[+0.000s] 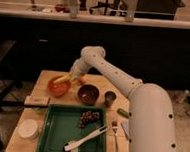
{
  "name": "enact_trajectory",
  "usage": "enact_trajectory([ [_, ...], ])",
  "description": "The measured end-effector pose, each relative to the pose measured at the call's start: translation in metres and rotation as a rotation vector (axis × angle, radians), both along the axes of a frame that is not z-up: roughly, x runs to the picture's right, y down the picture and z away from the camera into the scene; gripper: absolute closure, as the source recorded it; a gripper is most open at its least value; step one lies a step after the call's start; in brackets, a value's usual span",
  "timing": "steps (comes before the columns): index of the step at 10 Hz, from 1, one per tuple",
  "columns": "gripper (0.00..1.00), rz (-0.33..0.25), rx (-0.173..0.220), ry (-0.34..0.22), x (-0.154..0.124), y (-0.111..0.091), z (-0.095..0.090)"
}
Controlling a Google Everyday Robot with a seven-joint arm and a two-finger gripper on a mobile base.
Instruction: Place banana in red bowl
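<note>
The red bowl [58, 87] stands on the wooden table [41, 113] at the back left. The small yellow banana [62, 79] hangs tilted over the bowl's far rim, its right end in my gripper [71, 77]. The gripper sits at the bowl's back right edge, shut on the banana. The white arm reaches in from the right and bends down to it.
A round orange fruit [82, 80] lies right of the gripper. A maroon bowl [88, 94], a small cup [109, 98] and a green vegetable [123, 112] follow to the right. A green tray [58, 132] with grapes [88, 117] and a white utensil [85, 139] lies in front.
</note>
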State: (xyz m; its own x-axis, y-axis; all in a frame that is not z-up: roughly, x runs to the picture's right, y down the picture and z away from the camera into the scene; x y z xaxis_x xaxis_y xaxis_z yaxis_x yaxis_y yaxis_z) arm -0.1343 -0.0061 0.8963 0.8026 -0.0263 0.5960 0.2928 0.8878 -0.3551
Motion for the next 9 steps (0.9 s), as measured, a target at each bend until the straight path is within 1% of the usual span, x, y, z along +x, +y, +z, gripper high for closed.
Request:
enact_trajectory([
  [4, 1.00, -0.062, -0.020, -0.059, -0.009, 0.002, 0.006],
  [6, 1.00, -0.079, -0.020, -0.061, -0.009, 0.000, 0.010],
  [9, 1.00, -0.104, 0.016, 0.063, -0.011, 0.001, 0.023],
])
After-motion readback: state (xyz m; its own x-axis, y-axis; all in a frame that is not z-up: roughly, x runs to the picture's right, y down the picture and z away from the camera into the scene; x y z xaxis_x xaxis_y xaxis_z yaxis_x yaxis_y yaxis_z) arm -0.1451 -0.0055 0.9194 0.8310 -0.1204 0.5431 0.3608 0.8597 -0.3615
